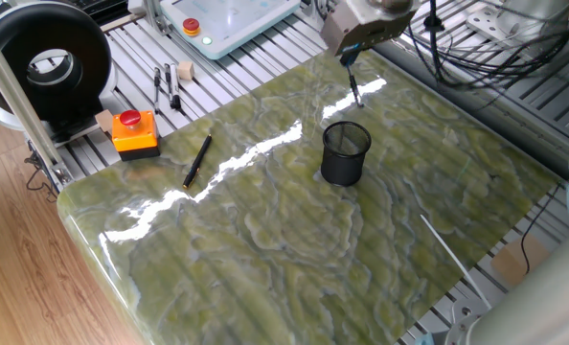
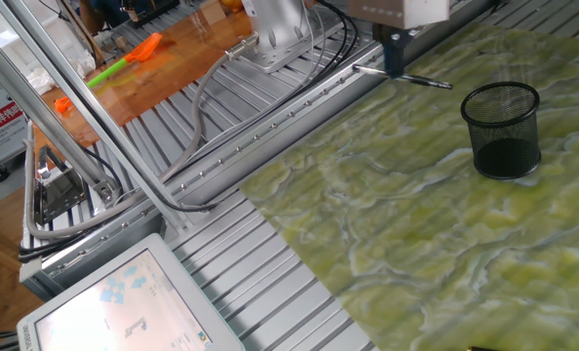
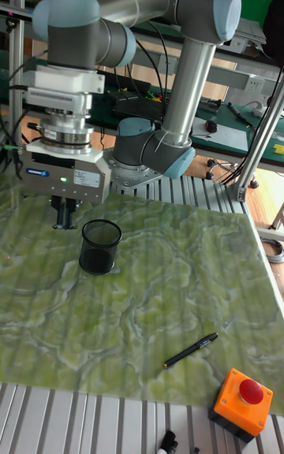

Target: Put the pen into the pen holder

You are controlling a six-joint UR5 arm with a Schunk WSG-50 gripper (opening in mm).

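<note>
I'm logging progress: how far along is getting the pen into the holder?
Done: the gripper has picked up the pen and holds it crosswise, clear of the table.
In hand: carrying it; it sits beside the pen holder, not yet over it.
Left: position above the opening, tip it upright, release.

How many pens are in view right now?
2. The silver-grey pen is held in the gripper near the pen holder; the black pen lies on the table near the orange button box.

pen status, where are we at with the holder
Gripper shut on the pen, held in the air. Pen holder upright, empty, just beyond the pen tip. Black pen lies aside, out of the way.
</note>
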